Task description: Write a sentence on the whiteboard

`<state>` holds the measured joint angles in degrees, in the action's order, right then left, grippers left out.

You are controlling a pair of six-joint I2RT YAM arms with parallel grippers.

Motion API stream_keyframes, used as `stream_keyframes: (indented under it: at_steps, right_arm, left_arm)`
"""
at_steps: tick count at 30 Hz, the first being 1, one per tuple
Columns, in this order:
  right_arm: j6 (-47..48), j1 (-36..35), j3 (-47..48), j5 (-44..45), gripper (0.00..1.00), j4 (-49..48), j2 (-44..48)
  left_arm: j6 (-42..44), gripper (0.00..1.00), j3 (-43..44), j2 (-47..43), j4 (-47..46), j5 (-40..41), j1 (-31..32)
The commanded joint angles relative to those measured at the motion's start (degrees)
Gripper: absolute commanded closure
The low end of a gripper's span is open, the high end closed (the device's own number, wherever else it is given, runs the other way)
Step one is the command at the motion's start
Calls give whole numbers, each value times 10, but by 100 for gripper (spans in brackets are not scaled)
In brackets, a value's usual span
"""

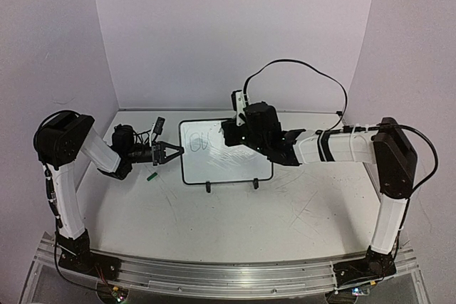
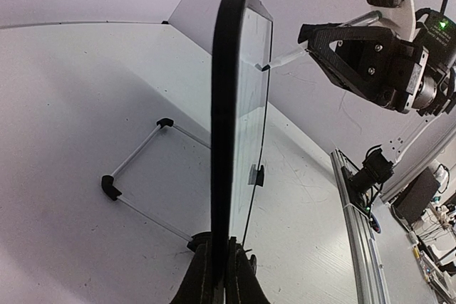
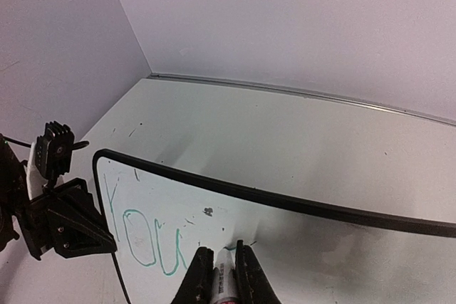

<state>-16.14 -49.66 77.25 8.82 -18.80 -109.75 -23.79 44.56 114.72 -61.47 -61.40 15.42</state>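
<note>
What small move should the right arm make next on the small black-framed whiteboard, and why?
Probably draw the next word's first stroke just right of the green handwritten "You". The right gripper is shut on the white marker pen, its tip at bare board beside those letters, and the left gripper clamps the small black-framed whiteboard by its edge, steadying it.

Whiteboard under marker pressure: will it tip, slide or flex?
Probably light and tippy: the whiteboard stands thin and upright on a wire stand. The left end effector, clamped on its edge, likely steadies it. Framed panel, so probably stiff.
</note>
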Motion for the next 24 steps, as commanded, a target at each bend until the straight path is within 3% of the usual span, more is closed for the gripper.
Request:
stream_keyframes:
  at_steps: [1,24]
  right_arm:
    - [-3,2,22,0,100,-7,-16]
    - [-26,-3,-29,-4,100,2,-11]
  left_arm:
    - [10,100,15,-10,1,-1,-6]
    - [12,100,12,-11,4,0,-6]
